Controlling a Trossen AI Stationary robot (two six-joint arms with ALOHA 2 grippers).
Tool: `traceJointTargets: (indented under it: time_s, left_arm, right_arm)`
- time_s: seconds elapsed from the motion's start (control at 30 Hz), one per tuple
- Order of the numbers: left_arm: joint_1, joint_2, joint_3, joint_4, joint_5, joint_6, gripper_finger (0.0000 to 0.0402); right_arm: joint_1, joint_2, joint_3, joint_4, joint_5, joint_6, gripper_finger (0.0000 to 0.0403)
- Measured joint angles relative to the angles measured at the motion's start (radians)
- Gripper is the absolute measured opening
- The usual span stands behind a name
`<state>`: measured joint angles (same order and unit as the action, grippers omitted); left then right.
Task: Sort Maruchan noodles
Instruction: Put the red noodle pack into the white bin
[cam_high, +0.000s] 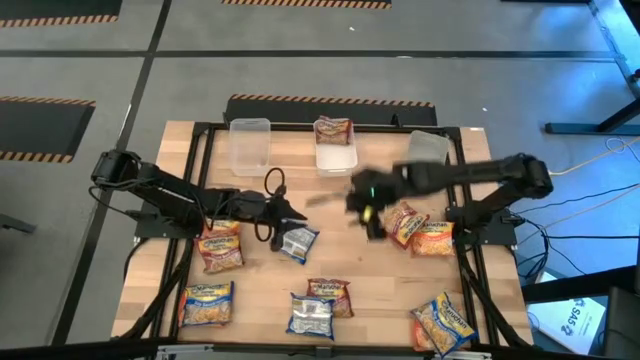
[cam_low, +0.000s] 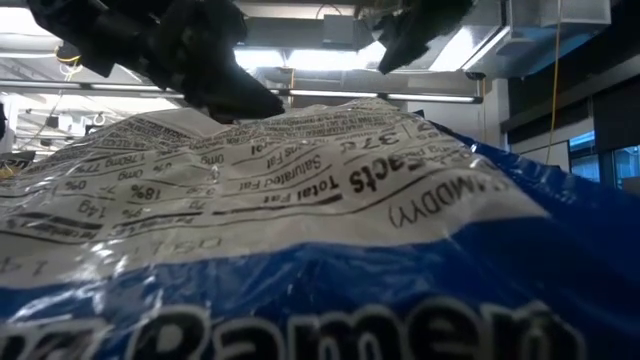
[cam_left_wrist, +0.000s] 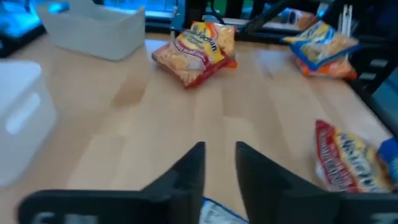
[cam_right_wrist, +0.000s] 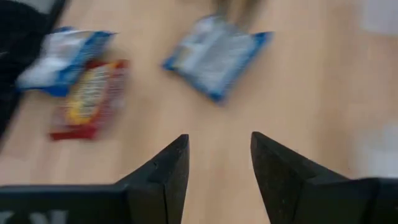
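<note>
Ramen packets (cam_high: 318, 310) are scattered over the lower half of the counter (cam_high: 370, 270), one already dropped in the middle bin (cam_high: 335, 150), presumably by flavour. A blue packet (cam_high: 297, 242) sits just by the left gripper (cam_high: 285, 215), fingers narrowly parted. The right gripper (cam_high: 368, 215), empty, is held mid-counter, fingers apart.

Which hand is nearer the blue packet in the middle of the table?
Left. The left hand is right beside the blue packet; the right hand is farther off.
</note>
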<state>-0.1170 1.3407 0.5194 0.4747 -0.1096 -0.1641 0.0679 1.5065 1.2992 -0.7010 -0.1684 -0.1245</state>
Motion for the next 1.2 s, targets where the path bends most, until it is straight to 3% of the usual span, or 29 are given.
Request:
traceJointTargets:
  time_s: [0.2,0.3,0.47,0.67,0.9,1.03,1.2]
  left_arm:
    - [-0.072,0.000,0.000,0.024,0.025,-0.081,0.0162]
    - [-0.127,0.001,0.000,0.052,-0.038,-0.122,0.0169]
    - [-0.220,0.001,0.000,0.058,-0.067,-0.195,0.0166]
    - [-0.340,0.049,0.000,0.058,-0.163,-0.300,0.0166]
    - [-0.439,0.216,0.000,0.169,-0.215,-0.408,0.0166]
    - [-0.467,0.305,0.025,0.240,-0.220,-0.402,0.0166]
    - [-0.466,0.401,0.088,0.245,-0.212,-0.359,0.0166]
  right_arm:
    - [0.251,0.012,-0.165,0.250,0.167,0.194,0.0156]
    - [0.342,0.011,-0.244,0.379,0.284,0.303,0.0156]
    - [0.448,0.020,-0.364,0.580,0.336,0.501,0.0156]
    - [0.515,0.048,-0.460,0.814,0.452,0.715,0.0156]
    - [0.517,0.176,-0.479,0.971,0.403,0.854,0.0156]
    - [0.514,0.235,-0.477,1.070,0.350,0.856,0.0156]
    - [0.521,0.279,-0.478,1.152,0.404,0.717,0.0156]
